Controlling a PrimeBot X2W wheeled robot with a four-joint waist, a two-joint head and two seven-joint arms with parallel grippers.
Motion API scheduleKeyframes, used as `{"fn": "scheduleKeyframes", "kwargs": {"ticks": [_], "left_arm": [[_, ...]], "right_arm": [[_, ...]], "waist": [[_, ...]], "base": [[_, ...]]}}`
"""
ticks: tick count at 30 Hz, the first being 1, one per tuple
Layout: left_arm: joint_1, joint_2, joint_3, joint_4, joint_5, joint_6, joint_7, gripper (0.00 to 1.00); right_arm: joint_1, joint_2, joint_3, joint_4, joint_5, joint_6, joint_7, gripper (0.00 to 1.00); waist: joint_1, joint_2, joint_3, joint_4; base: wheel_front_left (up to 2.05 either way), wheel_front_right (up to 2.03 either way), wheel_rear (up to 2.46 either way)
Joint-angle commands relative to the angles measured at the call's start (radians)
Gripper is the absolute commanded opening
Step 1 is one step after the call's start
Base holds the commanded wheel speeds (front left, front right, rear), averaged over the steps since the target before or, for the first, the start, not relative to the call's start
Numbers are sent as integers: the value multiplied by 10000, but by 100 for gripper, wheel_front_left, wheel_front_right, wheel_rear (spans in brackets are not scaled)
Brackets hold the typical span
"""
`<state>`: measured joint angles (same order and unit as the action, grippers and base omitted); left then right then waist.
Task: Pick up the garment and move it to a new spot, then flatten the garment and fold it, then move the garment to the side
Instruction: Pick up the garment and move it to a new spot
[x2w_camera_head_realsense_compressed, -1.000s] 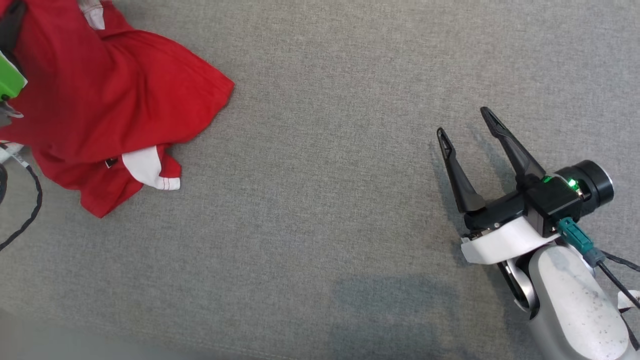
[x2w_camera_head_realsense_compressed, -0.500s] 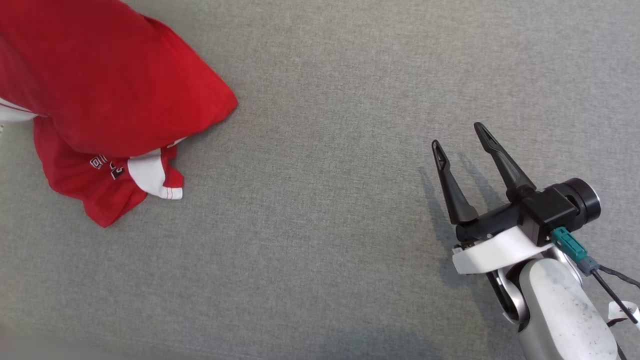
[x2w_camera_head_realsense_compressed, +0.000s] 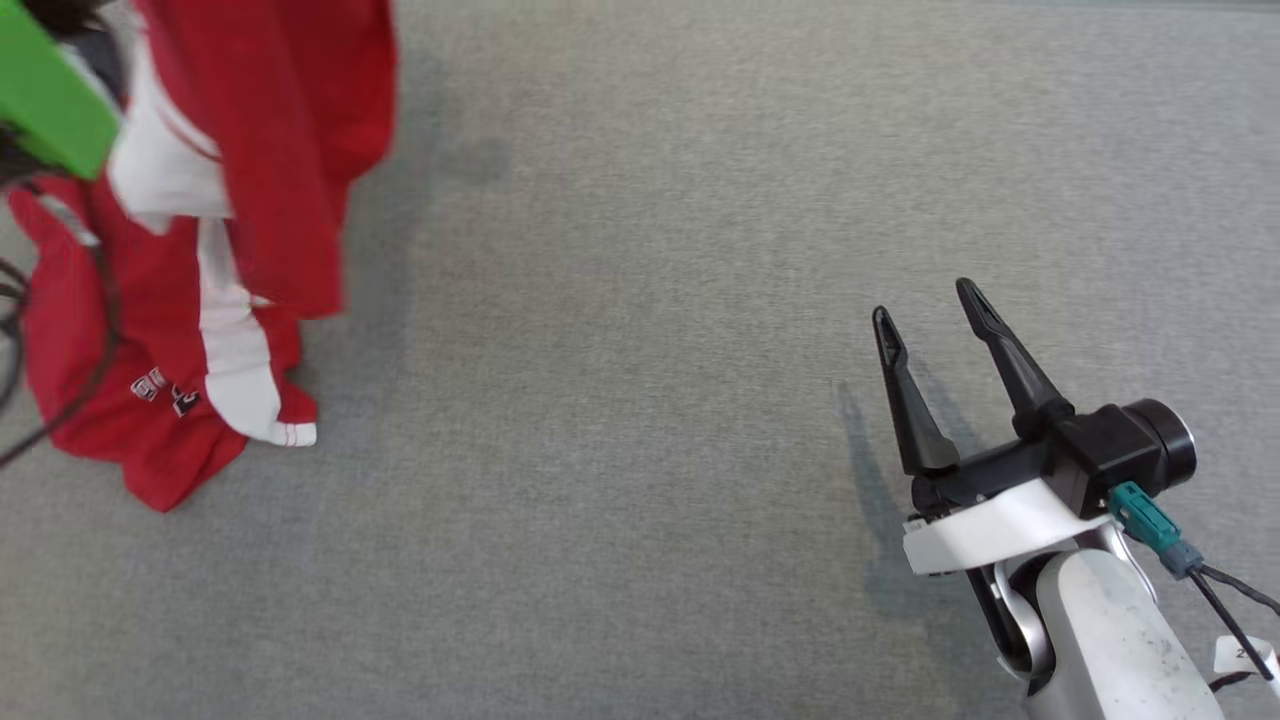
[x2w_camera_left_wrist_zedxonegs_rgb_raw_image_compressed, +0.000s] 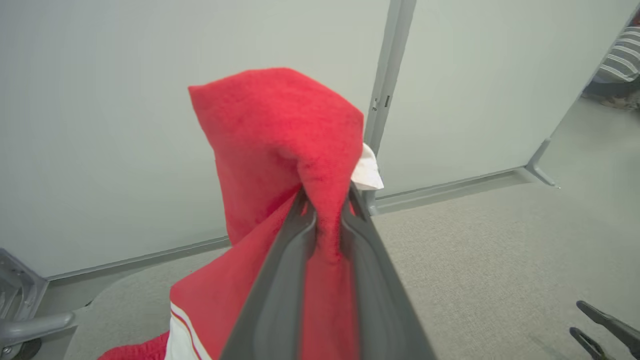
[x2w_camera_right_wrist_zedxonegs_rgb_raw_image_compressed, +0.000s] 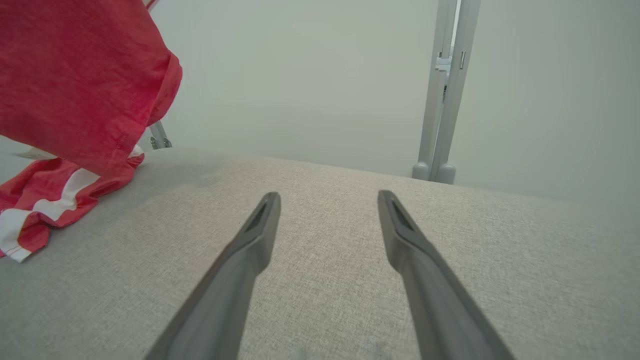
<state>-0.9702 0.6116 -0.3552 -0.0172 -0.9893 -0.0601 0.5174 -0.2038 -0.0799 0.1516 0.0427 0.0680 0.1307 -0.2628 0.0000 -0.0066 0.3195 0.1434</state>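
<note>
Left wrist view: left gripper (x2w_camera_left_wrist_zedxonegs_rgb_raw_image_compressed: 327, 194) clamped on a fold of the red garment (x2w_camera_left_wrist_zedxonegs_rgb_raw_image_compressed: 280, 135), fold held up.
Right gripper (x2w_camera_head_realsense_compressed: 925, 301) spread wide, nothing in it, low over the grey fabric surface (x2w_camera_head_realsense_compressed: 620, 400) at lower right of head view. Garment hangs at far left there, white-trimmed lower end lying on the surface. Behind: pale wall panels (x2w_camera_right_wrist_zedxonegs_rgb_raw_image_compressed: 310, 75), grey metal post (x2w_camera_right_wrist_zedxonegs_rgb_raw_image_compressed: 445, 100) at their joint.
</note>
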Motion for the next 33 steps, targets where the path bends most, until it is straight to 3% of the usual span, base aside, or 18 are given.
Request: {"fn": "scheduleKeyframes", "kwargs": {"ticks": [1,6,11,17,22,27,28,30,31,33], "left_arm": [[231,-118,-105,-188,34,105,33,0],[1110,-1105,-954,-986,75,532,-103,0],[2215,-2206,-1994,-802,470,880,-707,0],[2533,-3554,-3200,399,1508,988,-1759,0],[2352,-4611,-3640,1904,2306,987,-3282,0],[2747,-5027,-4168,3084,2520,655,-3970,0],[2880,-5124,-4296,3348,2534,573,-4147,12],[3147,-5301,-4539,3832,2493,339,-4533,59],[3246,-5333,-4645,4056,2463,269,-4676,100],[3396,-5426,-4793,4401,2406,174,-4950,100]], "right_arm": [[131,16,-19,-43,72,1,-31,100],[440,140,-319,-203,116,1,-31,100],[642,212,-477,-372,141,1,-29,100],[901,259,-741,-530,221,1,-31,100],[1225,284,-986,-595,305,1,-31,100],[1521,293,-1135,-633,593,1,-29,100],[1604,291,-1187,-631,653,1,-31,100],[1723,294,-1280,-614,763,1,-31,100],[1772,294,-1300,-593,774,1,-31,100],[1813,297,-1294,-574,792,1,-31,100]], "waist": [[0,66,-434,-571],[0,66,-819,-1434],[0,66,-1009,-2543],[0,66,-1052,-3985],[0,66,-1040,-4883],[0,66,-999,-5239],[0,66,-992,-5256],[0,66,-974,-5235],[0,66,-965,-5203],[0,66,-962,-5098]], "base": [[0,0,0],[0,0,0],[0,0,0],[0,0,0],[0,0,0],[0,0,0],[0,0,0],[0,0,0],[0,0,0],[0,0,0]]}}
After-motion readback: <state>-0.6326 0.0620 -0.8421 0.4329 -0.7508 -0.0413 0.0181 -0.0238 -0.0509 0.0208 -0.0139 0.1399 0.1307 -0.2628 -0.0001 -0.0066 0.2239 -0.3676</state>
